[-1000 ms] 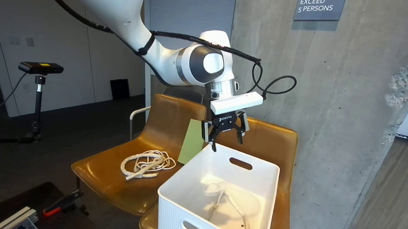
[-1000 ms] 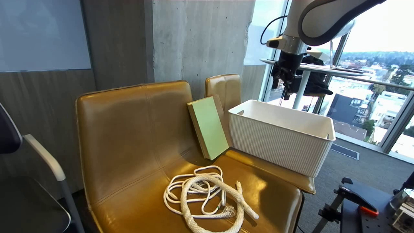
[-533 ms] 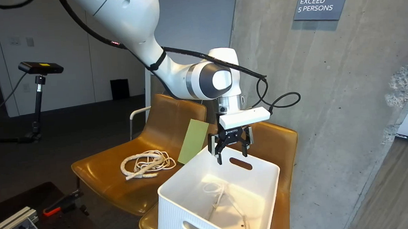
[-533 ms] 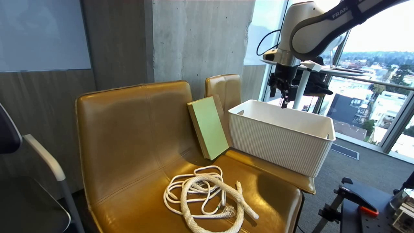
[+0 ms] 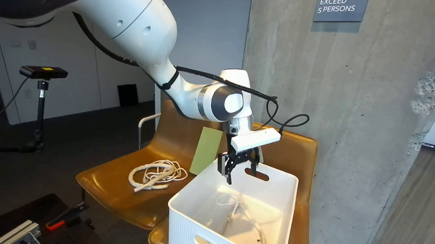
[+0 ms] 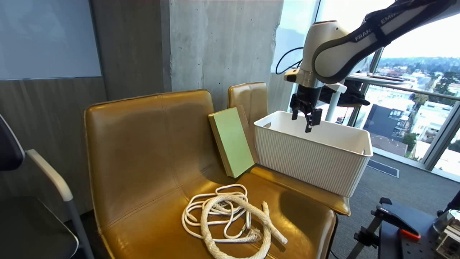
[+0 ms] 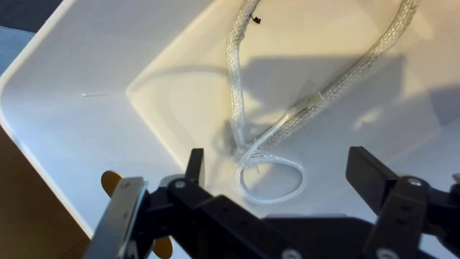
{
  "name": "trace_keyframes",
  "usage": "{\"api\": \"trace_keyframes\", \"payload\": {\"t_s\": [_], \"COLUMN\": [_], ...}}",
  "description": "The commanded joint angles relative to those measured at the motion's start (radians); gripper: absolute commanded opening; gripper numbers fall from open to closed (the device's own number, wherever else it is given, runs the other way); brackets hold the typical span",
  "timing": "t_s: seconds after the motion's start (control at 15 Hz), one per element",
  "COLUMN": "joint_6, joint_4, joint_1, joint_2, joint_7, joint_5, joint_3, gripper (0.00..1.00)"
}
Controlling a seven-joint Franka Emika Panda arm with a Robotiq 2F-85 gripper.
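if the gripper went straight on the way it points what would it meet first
Probably the white rope in the bin; the open gripper points down at it, though depth is unclear.

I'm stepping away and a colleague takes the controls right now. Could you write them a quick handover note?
Gripper: open, holding nothing, over the inside of the bin.
Bin: on a chair.
Rope: in the bin, on its floor; in the wrist view its thin loop shows in the gap of the open jaws, untouched.
Coil: on the next chair, outside the bin.
Done: gripper placed above the bin, jaws apart.
Left: nothing is gripped yet, neither rope nor coil.
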Motion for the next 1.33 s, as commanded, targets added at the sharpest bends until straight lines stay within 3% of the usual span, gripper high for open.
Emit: {"api": "trace_keyframes", "payload": {"t_s": [0.0, 0.47, 1.27], "joint_6": [0.082, 0.189, 0.21], "joint_4": [-0.009, 0.052, 0.133], "joint_1": [-0.026, -0.079, -0.092], "joint_2": [0.061, 0.177, 0.334], "joint_7": [-0.05, -0.099, -0.1], "joint_5": [-0.011, 0.001, 0.0], "joint_3": [-0.003, -0.01, -0.003], "gripper": [1.0, 1.0, 1.0]}}
